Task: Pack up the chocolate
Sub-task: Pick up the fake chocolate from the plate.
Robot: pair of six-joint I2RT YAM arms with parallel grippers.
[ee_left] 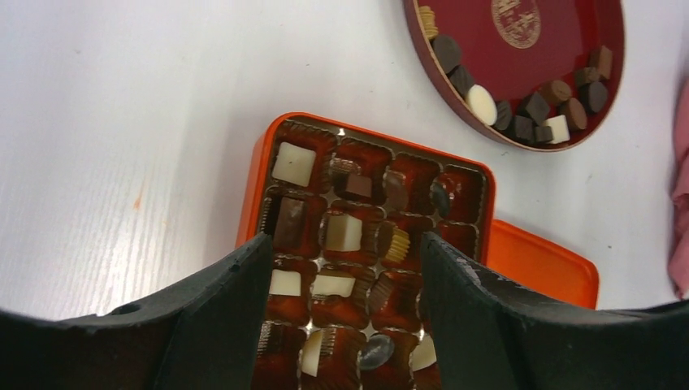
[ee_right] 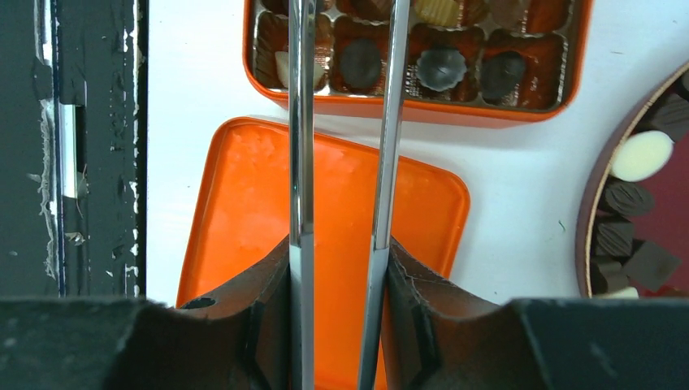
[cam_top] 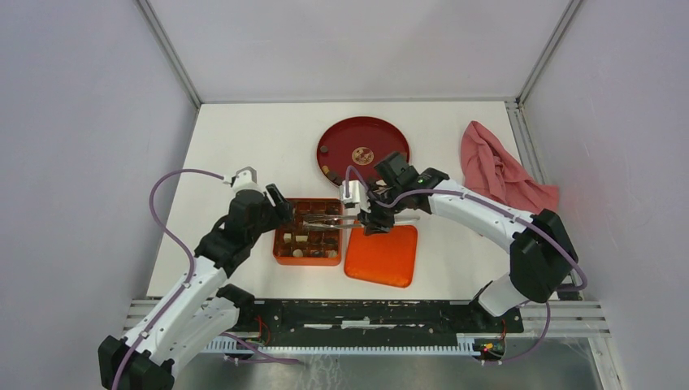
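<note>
Chocolate pieces, dark brown and cream-white, lie along the rim of the red plate, such as a white oval piece. More chocolate fills cups of the orange box. My left gripper hangs open over the box's left side with nothing between its fingers. My right gripper is shut on metal tongs, whose two arms reach over the box. The tips run off the top of the right wrist view.
The box's orange lid lies flat beside the box, under the right gripper. A crumpled pink cloth sits at the back right. A black rail runs along the table's near edge.
</note>
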